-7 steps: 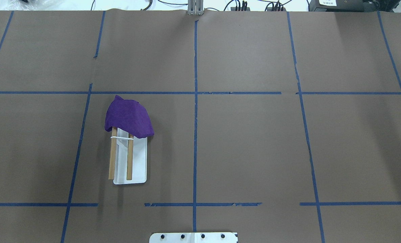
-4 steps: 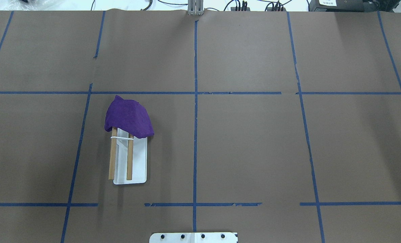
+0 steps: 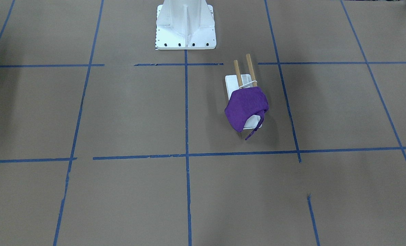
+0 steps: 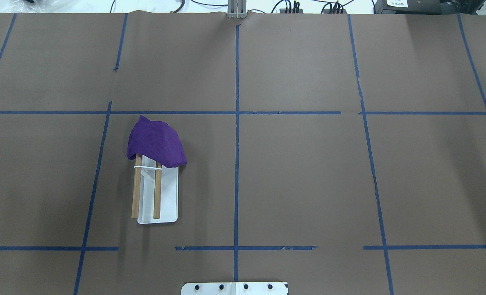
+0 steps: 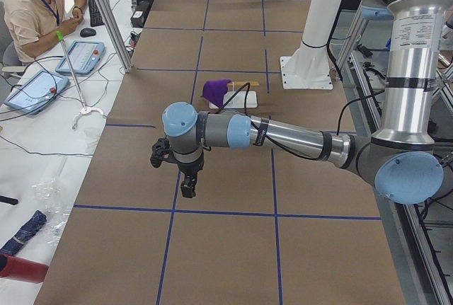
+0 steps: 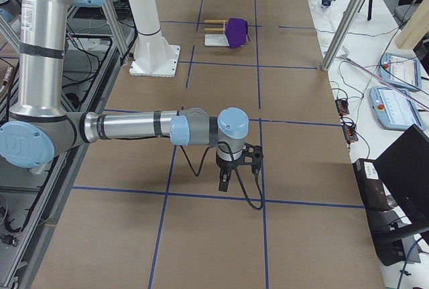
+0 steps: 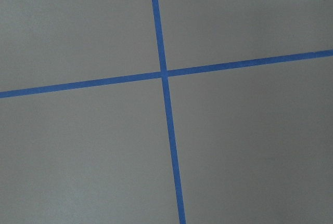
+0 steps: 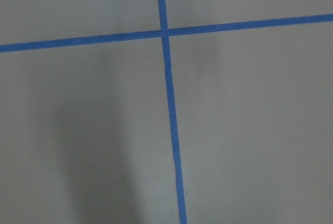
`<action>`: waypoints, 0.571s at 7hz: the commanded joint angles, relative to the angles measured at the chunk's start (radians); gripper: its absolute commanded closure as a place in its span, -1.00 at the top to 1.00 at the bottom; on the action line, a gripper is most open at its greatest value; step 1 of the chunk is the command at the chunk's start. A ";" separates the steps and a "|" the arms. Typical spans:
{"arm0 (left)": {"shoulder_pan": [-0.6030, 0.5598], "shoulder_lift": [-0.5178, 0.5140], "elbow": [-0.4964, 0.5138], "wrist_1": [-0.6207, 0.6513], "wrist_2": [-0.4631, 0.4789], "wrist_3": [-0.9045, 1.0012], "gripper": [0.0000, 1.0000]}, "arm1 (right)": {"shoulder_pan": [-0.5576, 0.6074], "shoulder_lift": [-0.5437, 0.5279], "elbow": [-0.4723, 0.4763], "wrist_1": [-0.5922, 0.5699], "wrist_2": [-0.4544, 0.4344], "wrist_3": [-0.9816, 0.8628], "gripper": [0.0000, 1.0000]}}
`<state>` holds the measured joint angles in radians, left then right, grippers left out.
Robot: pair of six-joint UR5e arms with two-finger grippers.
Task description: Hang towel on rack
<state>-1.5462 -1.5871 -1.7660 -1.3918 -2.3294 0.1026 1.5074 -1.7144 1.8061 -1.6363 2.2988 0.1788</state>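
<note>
The purple towel (image 4: 154, 141) lies draped over the far end of the rack's two wooden rods (image 4: 136, 192) and hangs down past the white base (image 4: 168, 196). It also shows in the front view (image 3: 245, 107), where one corner dangles off the rack (image 3: 238, 73). Neither gripper shows in the overhead, front or wrist views. The left gripper (image 5: 185, 185) shows only in the exterior left view, high and far from the rack (image 5: 241, 98). The right gripper (image 6: 224, 180) shows only in the exterior right view, far from the towel (image 6: 236, 31). I cannot tell whether either is open or shut.
The large white bolted pedestal (image 3: 185, 24) stands at the robot's side of the table. Blue tape lines cross the brown table cover (image 4: 308, 176). An operator (image 5: 39, 8) sits beyond the far table edge, with tablets beside him.
</note>
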 commanded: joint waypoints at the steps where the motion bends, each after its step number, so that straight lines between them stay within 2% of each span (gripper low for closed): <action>1: -0.002 0.001 -0.001 0.000 0.001 -0.003 1.00 | -0.001 0.001 0.001 0.001 -0.001 0.001 1.00; 4: -0.002 0.001 0.020 0.005 0.001 -0.003 1.00 | -0.001 0.001 -0.001 0.001 -0.001 0.001 1.00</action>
<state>-1.5472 -1.5862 -1.7547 -1.3883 -2.3293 0.0998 1.5065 -1.7135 1.8058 -1.6353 2.2980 0.1795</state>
